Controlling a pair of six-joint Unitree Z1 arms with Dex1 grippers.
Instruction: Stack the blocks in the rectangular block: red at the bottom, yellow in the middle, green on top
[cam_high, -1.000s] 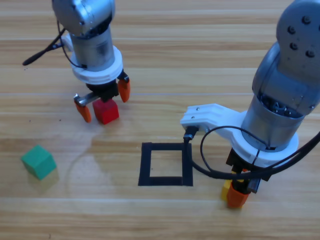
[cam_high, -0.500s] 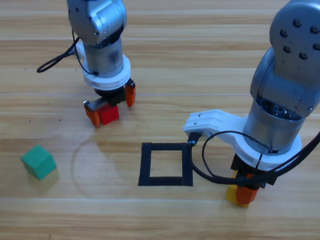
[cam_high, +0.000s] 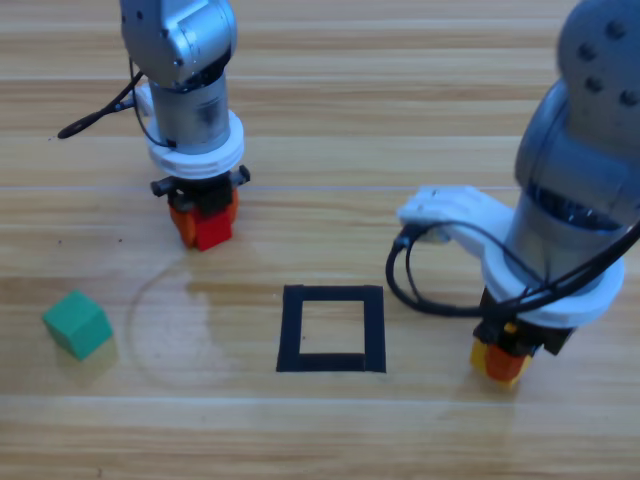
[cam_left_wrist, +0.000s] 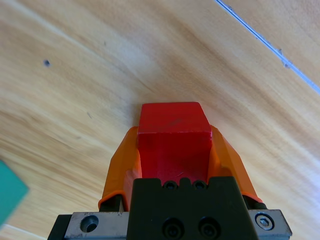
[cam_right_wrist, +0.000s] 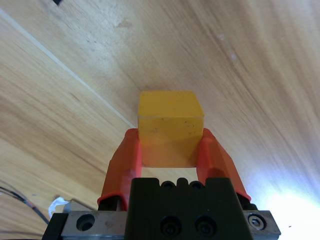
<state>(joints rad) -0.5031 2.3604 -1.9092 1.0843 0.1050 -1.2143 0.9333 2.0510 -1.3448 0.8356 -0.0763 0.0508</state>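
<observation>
Three cubes show: one red cube (cam_high: 213, 229), one yellow cube (cam_high: 500, 364) and one green cube (cam_high: 77, 324). There is one black tape square (cam_high: 331, 329) on the counter (cam_high: 400, 100). Two arms are in view, each with one gripper: the left gripper (cam_high: 204, 214) and the right gripper (cam_high: 505, 355).

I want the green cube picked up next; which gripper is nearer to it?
Left. The left gripper, shut on the red cube, is up and right of the green cube; the right gripper is far across the table.

No readable text or markings
</observation>
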